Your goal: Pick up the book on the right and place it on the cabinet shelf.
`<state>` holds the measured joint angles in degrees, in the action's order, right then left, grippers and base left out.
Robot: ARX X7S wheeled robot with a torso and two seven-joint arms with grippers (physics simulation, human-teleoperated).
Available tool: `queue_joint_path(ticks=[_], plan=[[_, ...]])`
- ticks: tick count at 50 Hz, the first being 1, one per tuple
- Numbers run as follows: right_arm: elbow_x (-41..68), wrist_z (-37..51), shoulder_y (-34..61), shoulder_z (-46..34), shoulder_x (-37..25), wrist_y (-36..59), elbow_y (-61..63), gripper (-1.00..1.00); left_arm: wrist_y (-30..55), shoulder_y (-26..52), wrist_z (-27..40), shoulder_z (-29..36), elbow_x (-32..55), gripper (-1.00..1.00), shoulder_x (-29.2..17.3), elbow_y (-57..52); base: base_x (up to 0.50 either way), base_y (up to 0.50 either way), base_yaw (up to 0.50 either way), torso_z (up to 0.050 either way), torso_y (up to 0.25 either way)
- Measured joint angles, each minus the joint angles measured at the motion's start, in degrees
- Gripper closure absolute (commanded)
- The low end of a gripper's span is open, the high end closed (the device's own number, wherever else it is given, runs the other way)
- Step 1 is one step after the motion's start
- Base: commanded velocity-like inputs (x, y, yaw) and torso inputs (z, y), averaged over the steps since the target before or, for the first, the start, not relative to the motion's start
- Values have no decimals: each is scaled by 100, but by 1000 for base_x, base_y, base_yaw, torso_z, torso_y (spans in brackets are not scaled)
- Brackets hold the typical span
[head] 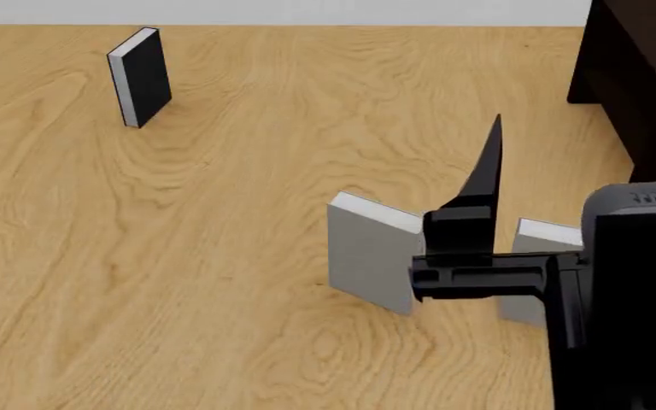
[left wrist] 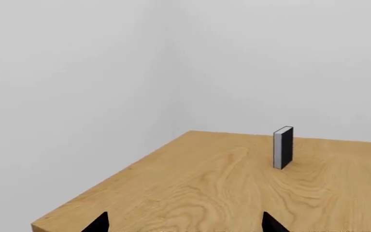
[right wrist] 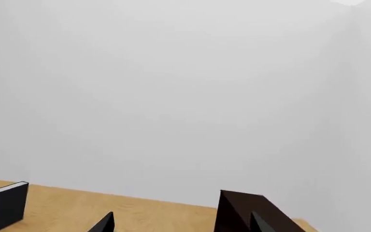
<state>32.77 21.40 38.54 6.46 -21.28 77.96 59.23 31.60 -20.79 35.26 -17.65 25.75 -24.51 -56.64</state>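
Two light-grey books stand on the wooden table [head: 225,222]. The right book [head: 542,234] is mostly hidden behind my right arm; the left grey book [head: 368,256] stands beside it. The very dark cabinet [head: 635,77] stands at the far right, and its corner also shows in the right wrist view [right wrist: 240,208]. My right gripper [head: 491,149] is raised between the two grey books, pointing towards the far edge. In the right wrist view it [right wrist: 182,226] is open and empty. My left gripper [left wrist: 185,224] is open and empty low over the table, out of the head view.
A black-covered book [head: 140,77] stands upright at the far left of the table. It also shows in the left wrist view [left wrist: 283,147] and the right wrist view [right wrist: 8,205]. Plain white walls lie behind the table edges.
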Motion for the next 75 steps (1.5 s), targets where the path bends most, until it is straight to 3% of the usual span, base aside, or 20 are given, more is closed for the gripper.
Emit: queue_joint_path(ticks=[20,36,75], plan=[[1498,827,600,278,-201,423,-80,-100,-125,42,-4,105,14,-100,-73,97,262,-260,0,0,0],[1715,935,533,105,-405,145,-154,-100,-134,78,46,157,60,-100,-116,78,354,-358,0,0,0],[1954,970,366,-426,-785,-517,-225,-100,-368,-104,127,95,130,-100,-155,35,500,-133,0,0,1]])
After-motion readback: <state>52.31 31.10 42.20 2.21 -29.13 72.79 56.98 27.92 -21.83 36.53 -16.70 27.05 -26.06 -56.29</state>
